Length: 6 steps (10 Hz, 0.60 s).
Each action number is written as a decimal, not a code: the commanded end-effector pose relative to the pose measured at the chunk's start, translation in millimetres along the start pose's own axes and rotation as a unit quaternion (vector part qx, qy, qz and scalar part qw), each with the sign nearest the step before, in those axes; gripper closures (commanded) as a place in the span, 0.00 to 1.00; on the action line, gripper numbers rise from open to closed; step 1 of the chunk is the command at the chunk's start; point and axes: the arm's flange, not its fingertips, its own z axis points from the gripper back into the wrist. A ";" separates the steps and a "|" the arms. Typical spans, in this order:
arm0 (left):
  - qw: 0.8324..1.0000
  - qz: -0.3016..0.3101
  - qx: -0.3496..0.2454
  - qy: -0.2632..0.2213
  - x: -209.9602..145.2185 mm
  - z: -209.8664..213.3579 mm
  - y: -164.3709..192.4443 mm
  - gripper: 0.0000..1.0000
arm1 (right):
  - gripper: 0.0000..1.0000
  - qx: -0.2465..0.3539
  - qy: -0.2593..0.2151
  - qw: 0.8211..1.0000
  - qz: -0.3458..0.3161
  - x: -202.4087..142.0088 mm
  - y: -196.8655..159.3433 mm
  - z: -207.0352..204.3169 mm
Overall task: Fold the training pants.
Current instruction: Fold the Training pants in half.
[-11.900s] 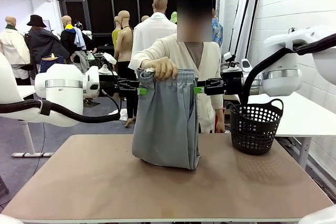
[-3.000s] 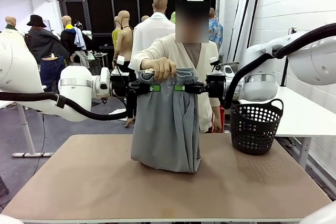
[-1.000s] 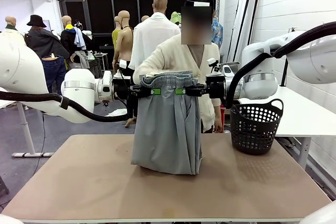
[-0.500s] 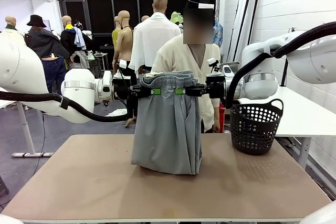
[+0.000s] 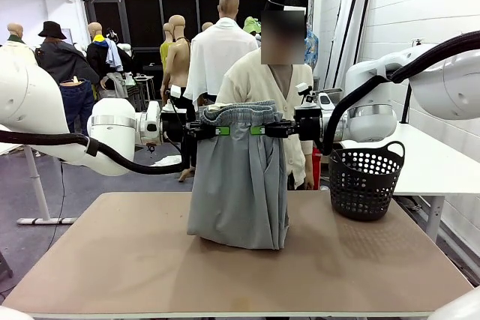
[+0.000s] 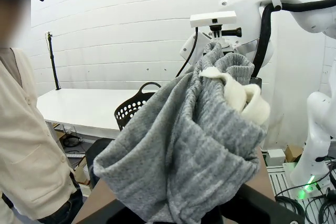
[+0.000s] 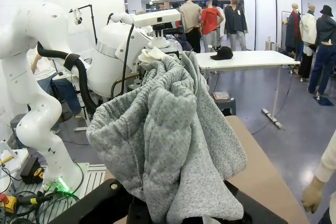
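Aloft, training pants (image 5: 238, 181) between left pincer (image 5: 220, 130) and right pincer (image 5: 258, 130).

My arms: glossy white shells, black cables looped outside.
My hands: left hand (image 5: 219, 130), right hand (image 5: 261, 130), black with green pads.

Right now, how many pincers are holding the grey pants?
2. The left pincer grips the pants at the waistband's left side, the right pincer at its right side.

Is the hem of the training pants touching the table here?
Touching. Front view: the training pants hang from both grippers, and their bottom edge rests bunched on the table.
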 end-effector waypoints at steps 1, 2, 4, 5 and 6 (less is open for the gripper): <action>1.000 -0.002 0.000 0.000 1.5 1.5 -4.3 1.00 | 1.00 0.008 -0.004 1.000 0.001 2.0 2.6 -0.3; 1.000 -0.002 0.000 0.000 1.5 1.5 -4.3 1.00 | 1.00 0.008 -0.004 1.000 0.001 2.0 2.6 -0.3; 1.000 -0.002 0.000 0.000 1.5 1.5 -4.3 1.00 | 1.00 0.008 -0.004 1.000 0.001 2.0 2.6 -0.3; 1.000 -0.002 0.000 0.000 1.5 1.5 -4.3 1.00 | 1.00 0.008 -0.004 1.000 0.001 2.0 2.6 -0.3; 1.000 -0.002 0.000 0.000 1.5 1.5 -4.3 1.00 | 1.00 0.008 -0.004 1.000 0.001 2.0 2.6 -0.3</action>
